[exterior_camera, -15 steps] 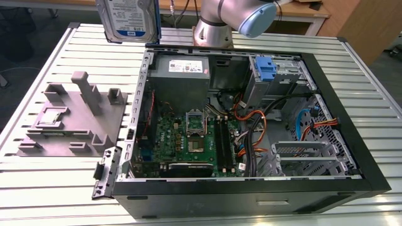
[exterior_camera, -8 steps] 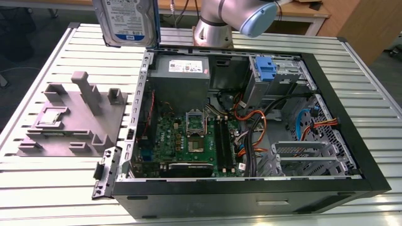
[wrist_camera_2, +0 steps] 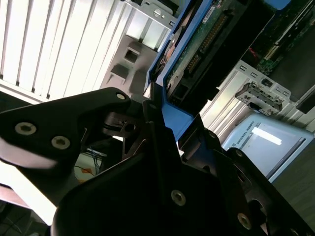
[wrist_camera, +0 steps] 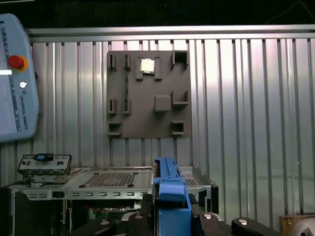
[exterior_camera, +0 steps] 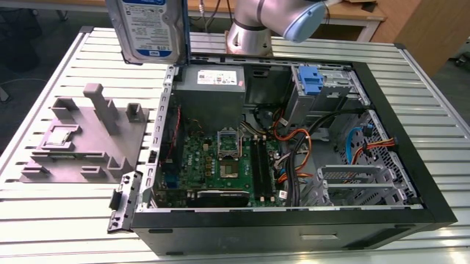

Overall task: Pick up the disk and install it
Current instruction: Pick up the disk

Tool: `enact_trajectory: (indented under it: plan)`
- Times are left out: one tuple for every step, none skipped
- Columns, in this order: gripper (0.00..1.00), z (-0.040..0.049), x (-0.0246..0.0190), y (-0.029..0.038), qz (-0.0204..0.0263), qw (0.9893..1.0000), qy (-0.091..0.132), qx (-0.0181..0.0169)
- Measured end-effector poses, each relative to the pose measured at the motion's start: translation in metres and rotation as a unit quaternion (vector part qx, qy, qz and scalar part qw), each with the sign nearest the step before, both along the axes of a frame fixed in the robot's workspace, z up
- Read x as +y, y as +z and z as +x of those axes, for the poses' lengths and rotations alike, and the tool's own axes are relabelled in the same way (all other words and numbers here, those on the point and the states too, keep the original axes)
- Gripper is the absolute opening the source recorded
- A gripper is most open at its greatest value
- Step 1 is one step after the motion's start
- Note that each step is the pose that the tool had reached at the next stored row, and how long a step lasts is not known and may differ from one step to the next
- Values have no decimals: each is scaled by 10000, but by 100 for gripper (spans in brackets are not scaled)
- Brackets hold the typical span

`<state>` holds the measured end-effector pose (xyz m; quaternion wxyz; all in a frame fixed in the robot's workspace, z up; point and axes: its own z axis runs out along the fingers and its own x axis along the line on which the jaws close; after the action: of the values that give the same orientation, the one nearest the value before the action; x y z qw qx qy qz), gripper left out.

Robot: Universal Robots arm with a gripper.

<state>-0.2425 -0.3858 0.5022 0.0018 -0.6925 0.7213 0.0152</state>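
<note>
The black claw point(wrist_camera_2: 156, 110), close in the second wrist view, grips the disk point(exterior_camera: 151, 27) by its blue edge. The disk hangs upright above the open computer case's point(exterior_camera: 294, 234) rear corner, its top cut off in the exterior view.

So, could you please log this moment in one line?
gripper: shut on disk | disk: aloft, outside case | computer case: open, disk not installed

Open computer case point(exterior_camera: 294, 234) on slatted table point(exterior_camera: 59, 220); grey fixture point(exterior_camera: 85, 137) just beside, exterior view's left.
</note>
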Motion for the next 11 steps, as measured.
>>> enact_trajectory:
  plan:
    - [36,42,-9,0,-1,10000,0,1]
    - [36,91,-13,-3,0,10000,0,0]
    - [36,136,-15,-4,0,10000,1,0]
    - [36,181,-17,-4,-1,10000,0,1]
    - [36,226,-17,-4,-1,10000,0,1]
    - [36,271,-18,-6,0,10000,0,0]
    - [36,316,-18,-7,0,10000,1,0]
    - [36,361,-19,-8,0,10000,0,0]
    - [36,408,-19,-9,0,10000,0,0]
    - [36,453,-20,-10,0,10000,1,0]
    - [36,498,-20,-11,-1,10000,1,1]
